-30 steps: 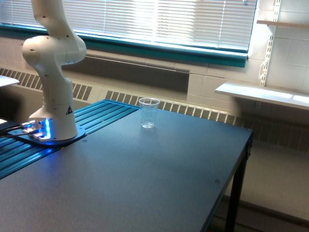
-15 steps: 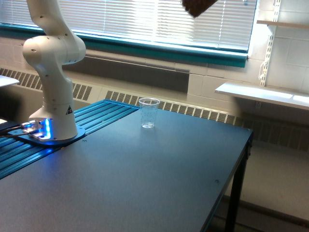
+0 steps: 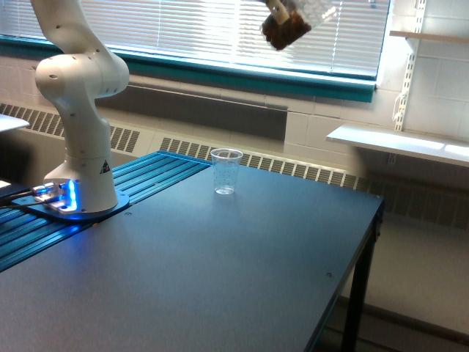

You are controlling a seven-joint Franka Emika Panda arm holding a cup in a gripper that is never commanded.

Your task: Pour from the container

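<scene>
The container [image 3: 288,28] hangs tilted in the air at the top of the exterior view, high above the table. It is small, clear and rounded, and brown granular stuff fills its lower part. Only a pale sliver of my gripper [image 3: 278,7] shows at the frame's top edge, shut on the container's side; the rest of the hand is out of view. A taller clear plastic cup [image 3: 226,171] stands upright and looks empty on the dark table [image 3: 242,271], well below the container and to its left in the exterior view.
The arm's white base [image 3: 80,169] stands at the exterior view's left on a blue ribbed panel [image 3: 157,172]. The table's edge [image 3: 363,249] drops off at the right. A white shelf [image 3: 399,141] juts from the wall beyond it.
The container was partly out of view a second ago. It has come down from the top edge and shifted slightly to the exterior view's left. The cup has not moved.
</scene>
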